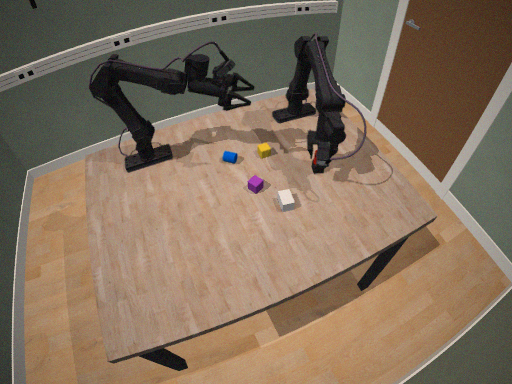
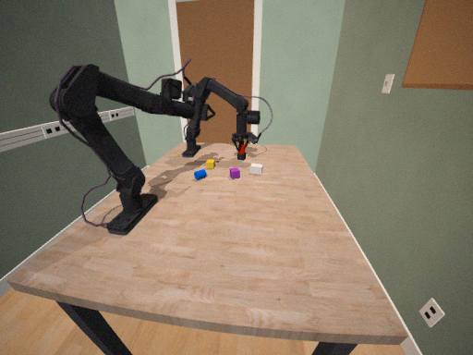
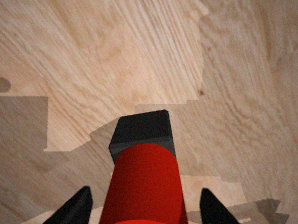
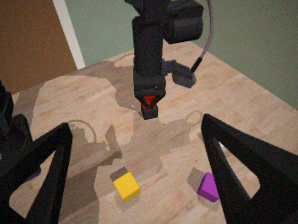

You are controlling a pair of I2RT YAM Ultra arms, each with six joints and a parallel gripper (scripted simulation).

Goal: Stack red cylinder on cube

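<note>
The red cylinder (image 3: 145, 185) stands upright on the black cube (image 3: 142, 132), which rests on the table. My left gripper (image 3: 145, 194) hangs straight down over them, and its fingers stand apart on either side of the cylinder with a gap to each. The same stack shows in the top view, with the cylinder (image 1: 315, 157) on the cube (image 1: 318, 168), and in the right wrist view (image 4: 150, 102). My right gripper (image 1: 250, 95) is open and empty, held high above the far part of the table.
A blue cylinder (image 1: 229, 156), a yellow cube (image 1: 264, 149), a purple cube (image 1: 255, 183) and a white cube (image 1: 286, 199) lie on the table to the left of the stack. A cable loops through the air beside the left arm.
</note>
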